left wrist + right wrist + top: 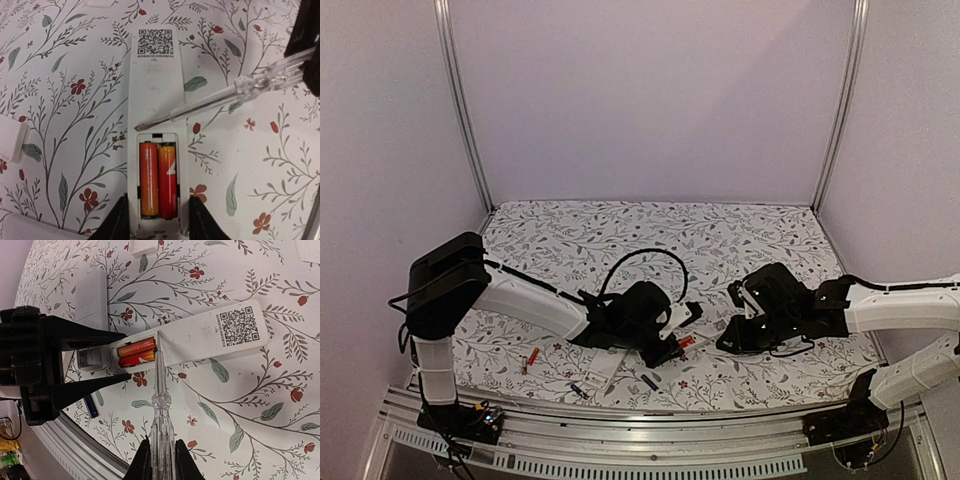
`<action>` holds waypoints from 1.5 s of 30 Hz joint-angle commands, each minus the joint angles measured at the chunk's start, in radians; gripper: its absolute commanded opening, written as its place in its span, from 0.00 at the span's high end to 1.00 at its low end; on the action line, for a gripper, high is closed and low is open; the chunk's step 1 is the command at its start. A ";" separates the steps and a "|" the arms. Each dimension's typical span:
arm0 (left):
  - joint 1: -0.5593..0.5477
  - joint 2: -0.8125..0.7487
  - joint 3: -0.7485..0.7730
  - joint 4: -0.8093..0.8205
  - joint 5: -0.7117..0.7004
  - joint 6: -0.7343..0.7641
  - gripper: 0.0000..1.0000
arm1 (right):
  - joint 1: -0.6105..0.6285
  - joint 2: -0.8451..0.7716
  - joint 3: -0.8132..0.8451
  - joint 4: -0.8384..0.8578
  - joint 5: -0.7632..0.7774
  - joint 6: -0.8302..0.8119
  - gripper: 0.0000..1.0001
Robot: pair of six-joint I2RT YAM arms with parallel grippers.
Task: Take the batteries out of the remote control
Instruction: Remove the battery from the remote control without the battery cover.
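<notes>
A white remote control [157, 90] lies face down with its battery bay uncovered. Two red-orange batteries [158, 179] sit side by side in the bay. My left gripper [157, 201] is shut on the remote's bay end, one finger against each side. My right gripper [160, 447] is shut on a clear-handled screwdriver [161, 410]. The screwdriver's flat tip rests at the bay's edge, by the ends of the batteries [136, 352]. In the top view both grippers [665, 340] [730, 335] meet over the front middle of the table.
A loose red battery [531, 356] and two dark ones [649, 381] [578, 390] lie near the front edge. A white flat object [605, 365] lies just left of the left gripper. The metal rail [650, 430] runs along the table's front.
</notes>
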 commanded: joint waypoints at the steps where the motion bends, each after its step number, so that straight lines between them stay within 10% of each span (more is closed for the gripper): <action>1: -0.016 0.018 -0.017 -0.008 -0.004 0.018 0.76 | -0.007 0.018 0.018 -0.029 -0.024 -0.016 1.00; 45: -0.016 0.027 0.005 -0.026 -0.017 0.034 0.78 | -0.007 -0.021 0.007 0.104 -0.251 0.040 1.00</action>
